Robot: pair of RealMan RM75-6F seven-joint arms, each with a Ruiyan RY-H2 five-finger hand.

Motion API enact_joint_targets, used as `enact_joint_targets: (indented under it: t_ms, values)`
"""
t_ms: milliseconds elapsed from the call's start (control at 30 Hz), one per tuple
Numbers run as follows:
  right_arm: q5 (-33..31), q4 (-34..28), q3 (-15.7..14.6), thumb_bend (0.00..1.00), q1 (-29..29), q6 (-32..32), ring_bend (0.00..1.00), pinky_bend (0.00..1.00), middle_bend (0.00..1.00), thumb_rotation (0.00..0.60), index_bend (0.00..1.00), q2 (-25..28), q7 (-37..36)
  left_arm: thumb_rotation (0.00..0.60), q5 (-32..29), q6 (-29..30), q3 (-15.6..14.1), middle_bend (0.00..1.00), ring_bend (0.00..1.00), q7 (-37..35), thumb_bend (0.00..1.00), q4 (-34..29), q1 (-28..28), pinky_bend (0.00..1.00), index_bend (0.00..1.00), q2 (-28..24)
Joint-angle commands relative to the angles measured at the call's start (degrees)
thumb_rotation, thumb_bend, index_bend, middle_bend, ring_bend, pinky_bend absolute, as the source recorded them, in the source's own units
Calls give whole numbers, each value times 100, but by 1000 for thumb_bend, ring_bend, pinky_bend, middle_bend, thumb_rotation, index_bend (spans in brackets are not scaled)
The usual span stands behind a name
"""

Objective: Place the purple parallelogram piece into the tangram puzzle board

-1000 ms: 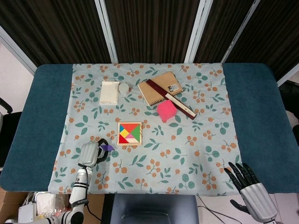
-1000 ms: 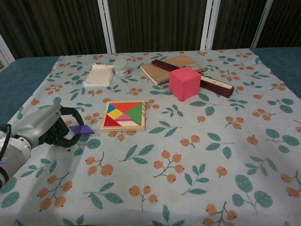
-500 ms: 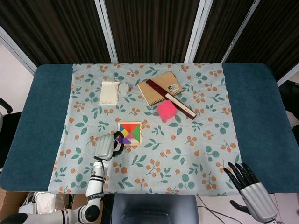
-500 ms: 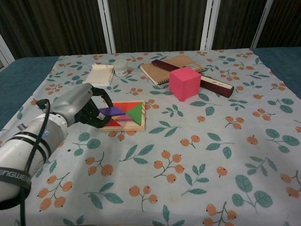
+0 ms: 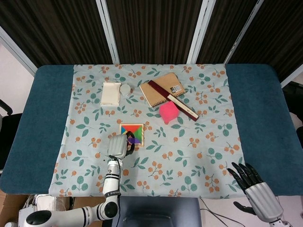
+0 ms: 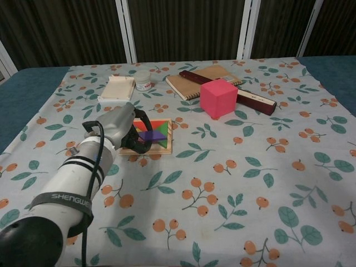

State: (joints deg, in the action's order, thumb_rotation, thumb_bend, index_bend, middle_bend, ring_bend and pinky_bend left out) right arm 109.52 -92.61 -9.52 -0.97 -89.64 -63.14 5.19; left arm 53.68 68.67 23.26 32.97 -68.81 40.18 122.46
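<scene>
The purple parallelogram piece (image 6: 150, 134) is pinched in my left hand (image 6: 123, 129) and hangs just over the wooden tangram board (image 6: 164, 146). The same hand (image 5: 118, 145) covers the board's (image 5: 133, 127) near half in the head view, with the purple piece (image 5: 134, 140) showing at its fingertips. Red, green and blue pieces lie in the board; its left side is hidden behind the hand. My right hand (image 5: 255, 190) hovers above the table's near right edge, fingers spread and empty.
A pink cube (image 6: 218, 98) stands right of the board. Behind it lie a brown notebook (image 6: 195, 82) and a dark red ruler case (image 6: 253, 99). A white box (image 6: 117, 88) and a small round jar (image 6: 143, 80) sit at the back left.
My left hand carried the purple piece from the cloth at the left rightward, arriving over the tangram board. The right hand stayed in place.
</scene>
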Motion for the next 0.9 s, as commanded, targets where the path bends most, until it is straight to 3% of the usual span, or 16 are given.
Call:
enact_joint_targets:
  t_ms: [33, 567, 900]
  values:
    - [10, -6, -11, 121, 12, -8, 0, 0, 0, 600, 0, 29, -47, 600, -22, 47, 25, 1000, 1000, 46, 386, 121, 82, 1000, 526, 110]
    - [46, 17, -33, 121, -23, -109, 0, 0, 0, 600, 0, 60, -97, 600, -90, 42, -52, 1000, 1000, 77, 386, 212, 62, 1000, 513, 114]
    - [42, -16, -34, 121, -23, -67, 0, 0, 0, 600, 0, 37, -4, 600, -115, -23, -82, 1000, 1000, 54, 387, 230, 67, 1000, 419, 71]
